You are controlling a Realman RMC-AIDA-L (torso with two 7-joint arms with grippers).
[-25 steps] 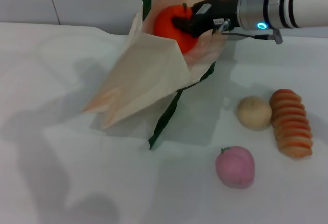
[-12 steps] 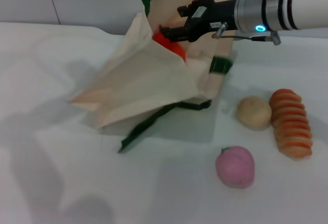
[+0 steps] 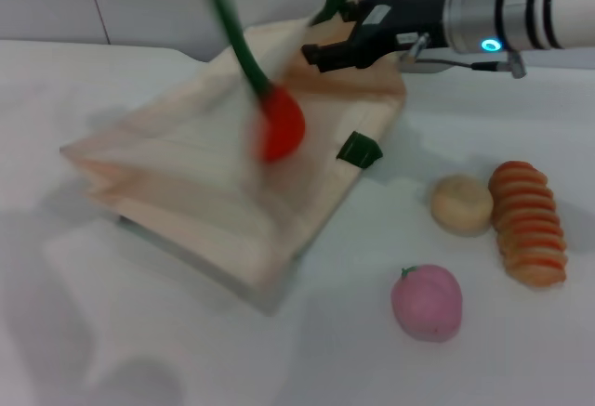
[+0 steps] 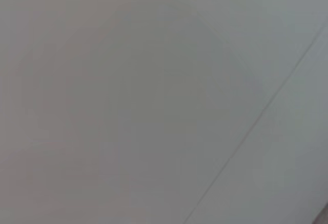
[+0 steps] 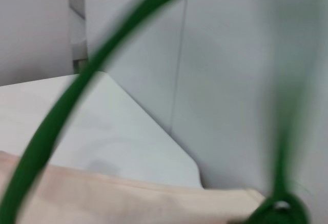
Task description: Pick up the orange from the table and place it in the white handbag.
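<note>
Head view first: my right gripper (image 3: pixel 311 53) sits in the upper middle of the frame, reaching in from the upper right, its dark fingers parted with nothing between them, held over the far edge of the white handbag (image 3: pixel 186 192). The bag lies sprawled and blurred across the centre left of the table (image 3: pixel 139 360), one green handle (image 3: pixel 228 25) arcing up toward the top edge. Just below my gripper, in the middle of the frame, the orange (image 3: pixel 281 127) shows as a red-orange smear against the bag's cloth, apart from my fingers. At the right a beige round fruit (image 3: pixel 461 203) touches a ridged loaf (image 3: pixel 528 223), with a pink fruit (image 3: pixel 426 300) lower down. Right wrist view shows the green handle (image 5: pixel 61 121) looping over the bag's cream edge (image 5: pixel 102 198). My left gripper is out of sight.
</note>
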